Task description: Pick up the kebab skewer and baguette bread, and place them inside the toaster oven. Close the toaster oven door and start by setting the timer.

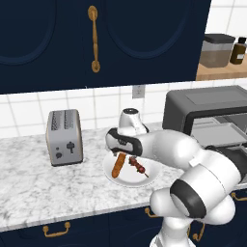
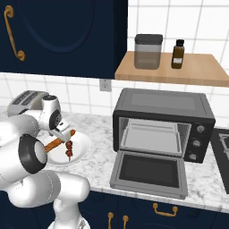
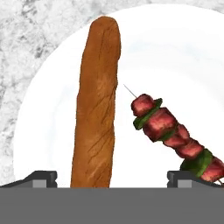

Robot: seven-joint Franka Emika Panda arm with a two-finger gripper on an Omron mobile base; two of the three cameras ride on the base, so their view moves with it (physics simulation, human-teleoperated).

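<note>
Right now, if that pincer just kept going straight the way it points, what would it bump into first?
Probably the baguette bread: it runs between the open pincer's fingertips on the white plate. The kebab skewer lies nearer one tip, so depth is uncertain.

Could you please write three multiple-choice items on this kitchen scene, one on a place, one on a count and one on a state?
1. Where does the baguette bread lie?
A. on the white plate beside the kebab skewer
B. inside the toaster oven
C. on top of the slot toaster

2. How many containers stand on the wooden shelf?
A. one
B. two
C. four

3. How does the toaster oven door stand?
A. shut
B. folded down open
C. taken off

Key:
1 A, since the hand view shows loaf and skewer side by side on the plate, apart from each other.
2 B, since a lidded canister and a dark bottle stand there.
3 B, since the door lies flat in front of the toaster oven and the rack inside shows.
</note>
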